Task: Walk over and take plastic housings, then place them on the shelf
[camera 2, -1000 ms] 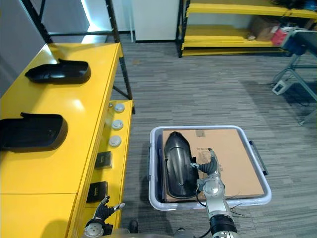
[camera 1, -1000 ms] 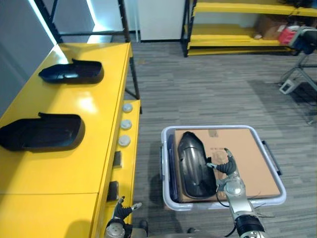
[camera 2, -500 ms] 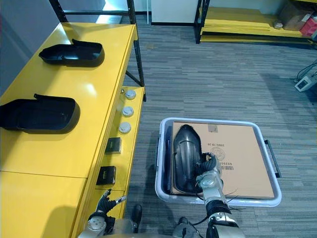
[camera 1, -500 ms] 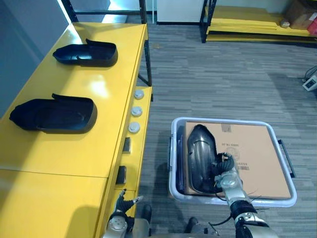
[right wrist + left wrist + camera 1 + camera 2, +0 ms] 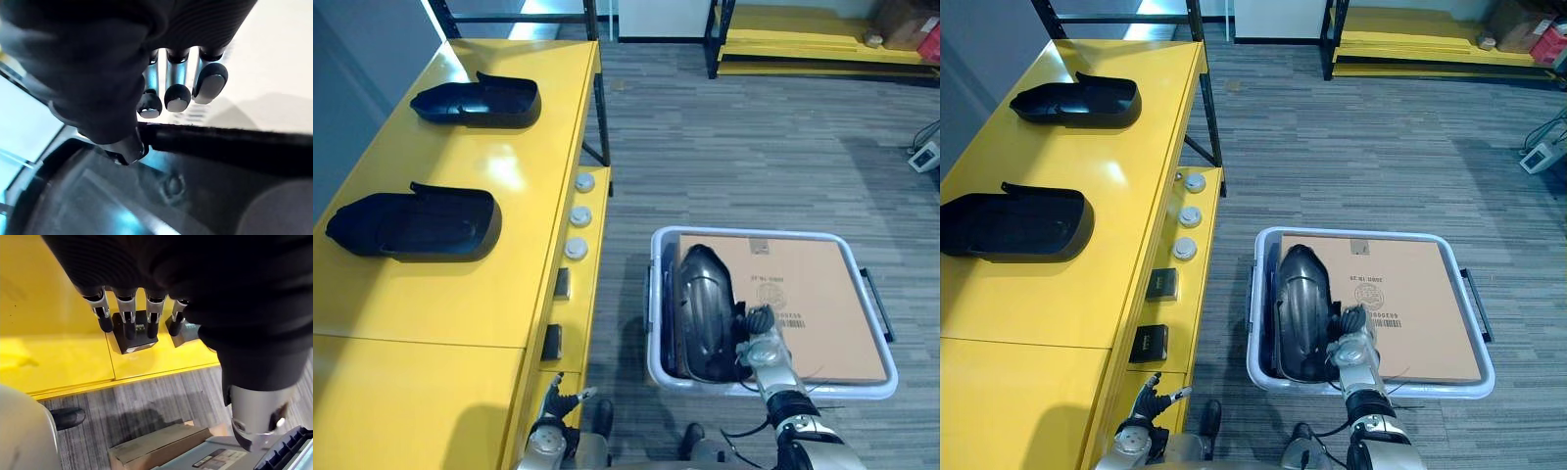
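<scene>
Fingers point(image 5: 177, 100) and thumb of my right hand point(image 5: 761, 345) are clenched on the rim of the black plastic housing point(image 5: 703, 305). It sits at the left side of the grey bin point(image 5: 756, 234) on the floor, on top of the cardboard point(image 5: 808, 294). My left hand point(image 5: 126, 311) hangs released by the yellow tabletop point(image 5: 440, 304), where a second housing point(image 5: 416, 220) and a third housing point(image 5: 478, 98) lie.

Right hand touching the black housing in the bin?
Touching. Right wrist view: the right hand pinches the rim of the black housing between thumb and fingers.
</scene>
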Controlling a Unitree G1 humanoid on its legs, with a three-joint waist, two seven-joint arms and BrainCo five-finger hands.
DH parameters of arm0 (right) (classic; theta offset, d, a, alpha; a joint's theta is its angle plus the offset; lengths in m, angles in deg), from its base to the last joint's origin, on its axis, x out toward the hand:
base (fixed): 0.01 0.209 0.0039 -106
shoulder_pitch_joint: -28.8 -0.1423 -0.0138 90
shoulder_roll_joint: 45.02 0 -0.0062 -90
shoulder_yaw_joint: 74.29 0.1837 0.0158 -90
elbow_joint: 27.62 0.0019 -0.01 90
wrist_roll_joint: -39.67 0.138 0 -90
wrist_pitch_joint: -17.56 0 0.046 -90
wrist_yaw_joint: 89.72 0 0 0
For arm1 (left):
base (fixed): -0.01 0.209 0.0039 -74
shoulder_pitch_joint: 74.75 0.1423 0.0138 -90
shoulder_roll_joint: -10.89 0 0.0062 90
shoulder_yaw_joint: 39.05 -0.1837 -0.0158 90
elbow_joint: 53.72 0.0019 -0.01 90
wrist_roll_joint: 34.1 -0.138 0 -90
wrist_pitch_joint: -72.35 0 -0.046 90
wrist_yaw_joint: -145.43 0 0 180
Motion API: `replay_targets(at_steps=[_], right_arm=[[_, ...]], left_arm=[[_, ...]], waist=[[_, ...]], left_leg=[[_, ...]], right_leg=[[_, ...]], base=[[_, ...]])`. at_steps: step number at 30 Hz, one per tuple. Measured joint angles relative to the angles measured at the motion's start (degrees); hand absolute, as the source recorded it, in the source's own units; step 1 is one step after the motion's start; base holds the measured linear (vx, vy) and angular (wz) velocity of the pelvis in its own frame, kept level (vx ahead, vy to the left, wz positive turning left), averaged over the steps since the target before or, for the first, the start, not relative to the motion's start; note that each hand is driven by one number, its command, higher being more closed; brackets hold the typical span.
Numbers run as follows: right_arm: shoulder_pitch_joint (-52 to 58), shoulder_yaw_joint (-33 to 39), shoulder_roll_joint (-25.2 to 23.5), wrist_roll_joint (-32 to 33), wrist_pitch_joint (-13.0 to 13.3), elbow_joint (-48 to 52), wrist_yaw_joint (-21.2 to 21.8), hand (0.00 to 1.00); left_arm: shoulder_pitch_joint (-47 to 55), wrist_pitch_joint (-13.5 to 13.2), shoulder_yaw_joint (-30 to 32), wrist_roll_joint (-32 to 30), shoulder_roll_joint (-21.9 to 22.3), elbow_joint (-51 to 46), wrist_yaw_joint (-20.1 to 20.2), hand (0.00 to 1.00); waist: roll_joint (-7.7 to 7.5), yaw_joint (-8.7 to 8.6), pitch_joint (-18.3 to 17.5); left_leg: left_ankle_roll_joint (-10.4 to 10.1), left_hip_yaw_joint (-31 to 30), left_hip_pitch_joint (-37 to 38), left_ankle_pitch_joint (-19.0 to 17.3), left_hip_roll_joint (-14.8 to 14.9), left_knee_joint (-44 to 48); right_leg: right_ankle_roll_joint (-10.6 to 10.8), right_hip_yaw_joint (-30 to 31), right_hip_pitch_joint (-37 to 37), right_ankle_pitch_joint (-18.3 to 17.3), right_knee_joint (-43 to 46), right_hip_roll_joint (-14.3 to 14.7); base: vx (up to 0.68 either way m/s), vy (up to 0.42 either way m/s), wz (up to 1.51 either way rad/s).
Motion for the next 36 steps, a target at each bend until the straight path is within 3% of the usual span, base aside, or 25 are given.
replay_targets(at_steps=[6,14,20,27,36], right_arm=[[3.83,4.32,-1.10,-0.03,0.56,10.32,-4.31,1.00],[9.07,4.22,-1.73,0.36,1.92,18.01,-6.82,1.00],[10.35,2.96,-2.25,0.73,3.87,26.51,-8.40,1.00],[10.38,-3.05,-2.22,0.26,6.66,36.64,-8.65,1.00],[10.48,-9.88,-2.20,0.13,9.66,43.78,-8.71,1.00]], left_arm=[[1.72,-0.06,-0.84,0.01,0.09,-5.30,0.01,0.00],[4.94,-1.01,-4.72,0.63,0.38,-15.67,-0.02,0.00],[6.82,-1.97,-6.69,2.29,0.52,-32.12,-0.20,0.00],[7.04,-5.52,-6.73,4.44,0.72,-52.47,-3.23,0.00],[6.52,-6.70,-8.36,4.44,0.95,-61.15,-7.24,0.00]], waist=[[0.02,-0.07,-0.47],[0.93,-1.04,-3.01],[1.24,-1.54,-4.00],[1.31,-1.43,-4.67],[1.63,-1.52,-6.30]], left_leg=[[0.01,0.45,0.09,-0.32,0.13,0.84],[0.09,0.76,0.13,-0.82,0.66,0.73],[0.35,1.34,-0.09,-0.60,0.98,0.99],[0.32,1.70,0.74,-0.91,0.97,1.01],[0.41,2.00,1.21,-0.96,0.95,0.22]], right_leg=[[0.02,0.98,0.03,0.01,0.12,0.10],[0.04,1.87,-0.30,0.18,0.20,0.55],[-0.19,2.34,-0.67,0.37,0.24,0.95],[-0.19,2.69,0.03,0.37,0.22,0.87],[-0.17,2.85,0.61,0.35,0.09,0.84]], base=[[-0.05,-0.004,-0.06],[-0.07,-0.006,-0.05],[-0.01,-0.006,-0.03],[0.00,0.000,0.00],[-0.05,-0.002,-0.01]])
